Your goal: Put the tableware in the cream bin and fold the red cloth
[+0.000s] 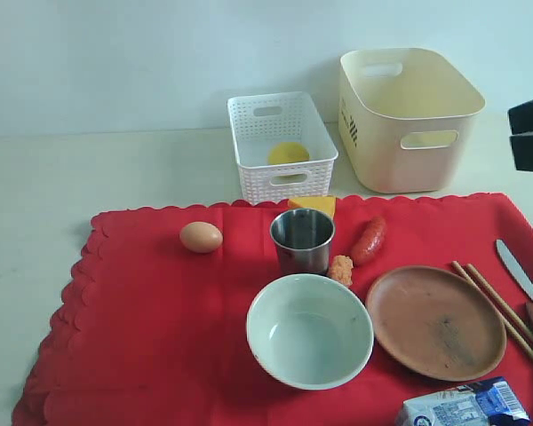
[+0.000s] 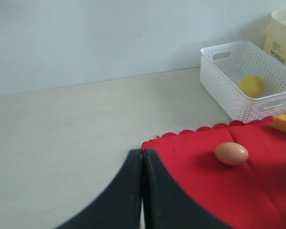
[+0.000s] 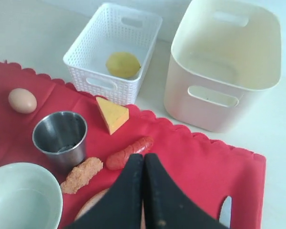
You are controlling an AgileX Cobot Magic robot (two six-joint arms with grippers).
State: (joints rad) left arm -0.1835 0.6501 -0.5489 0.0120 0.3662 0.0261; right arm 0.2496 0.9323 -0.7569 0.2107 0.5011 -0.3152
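Crimson and unfolded, the red cloth (image 1: pixel 160 328) lay flat across most of the tabletop. One scalloped corner sat just under the tips of the left tool (image 2: pixel 143 155), whose fingers were pressed together on nothing. The cream bin (image 1: pixel 382 151) stood off the cloth, ahead of the right tool (image 3: pixel 143 160) and slightly to one side, with nothing visible inside it. That tool's fingers were likewise pressed together and empty. The pale bowl (image 1: pixel 309 330) and the terracotta plate (image 1: pixel 435 321) sat side by side on the cloth, apart from each other, with the plate on the right tool's side. The steel cup (image 1: pixel 302 240) stood upright just beyond the bowl, with a sausage (image 1: pixel 369 240) beside it. The chopsticks (image 1: pixel 497 311) lay just past the plate's outer rim, their long axis slanting from the bin side back toward the cloth's near edge. The knife (image 1: pixel 520 271) ran roughly parallel to them, further out. All the tableware sat nearer the right tool, while an egg (image 2: pixel 231 153) and a stretch of bare cloth separated it from the left. The right arm therefore looked the better placed to begin, and it would have to spread its fingers first.
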